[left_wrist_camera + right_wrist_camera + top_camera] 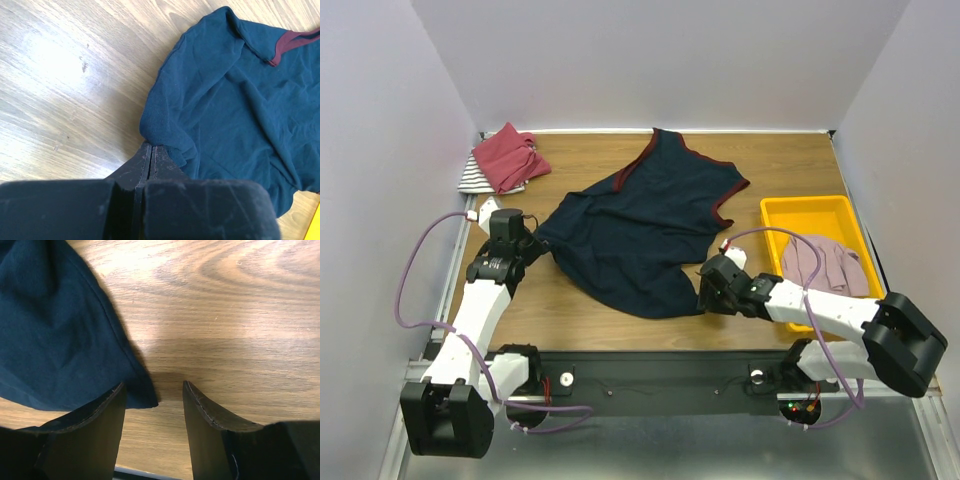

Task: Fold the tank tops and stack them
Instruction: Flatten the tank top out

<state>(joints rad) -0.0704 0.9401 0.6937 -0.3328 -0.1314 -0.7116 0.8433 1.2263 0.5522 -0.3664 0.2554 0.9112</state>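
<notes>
The navy tank top (640, 225) with maroon trim lies spread and rumpled on the wooden table. My left gripper (538, 243) is shut on its left corner; in the left wrist view the closed tips (151, 146) pinch the bunched navy cloth (235, 100). My right gripper (705, 287) is open at the shirt's near right hem. In the right wrist view the navy corner (60, 340) reaches just between the spread jaws (154, 390), beside the left finger (97, 415). A red tank top (508, 158) lies on a striped one (472, 180) at the back left. A pale pink one (825, 262) lies in the tray.
The yellow plastic tray (807, 204) stands at the right, close behind my right arm. White walls close in the table at the back and both sides. A black rail (650, 375) runs along the near edge.
</notes>
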